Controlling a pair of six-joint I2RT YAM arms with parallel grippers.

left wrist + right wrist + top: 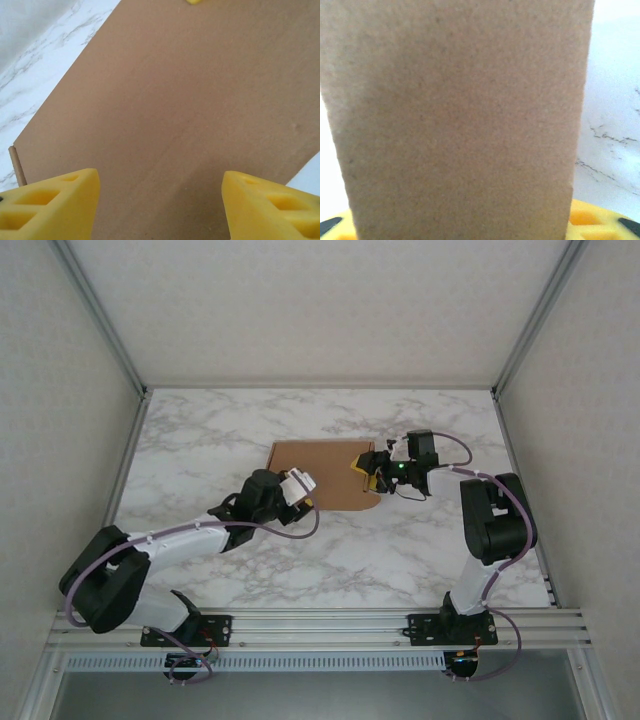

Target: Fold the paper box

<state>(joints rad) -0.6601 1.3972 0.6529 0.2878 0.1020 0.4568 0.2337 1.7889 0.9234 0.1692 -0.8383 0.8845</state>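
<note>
The paper box [320, 475] is a flat brown cardboard piece lying on the marble table [200, 430], near its middle. My left gripper [305, 498] hovers over the box's near-left corner. In the left wrist view it [160, 200] is open, its yellow fingers [60, 202] spread wide above the cardboard [190, 100] with nothing between them. My right gripper [372, 478] is at the box's right edge, against a raised flap. In the right wrist view that flap [460, 115] stands face-on and hides the jaws. Only yellow finger [600, 222] edges peek out on either side.
White walls and metal frame posts [120, 350] enclose the table on three sides. An aluminium rail [320, 625] with both arm bases runs along the near edge. Bare marble lies left of and behind the box.
</note>
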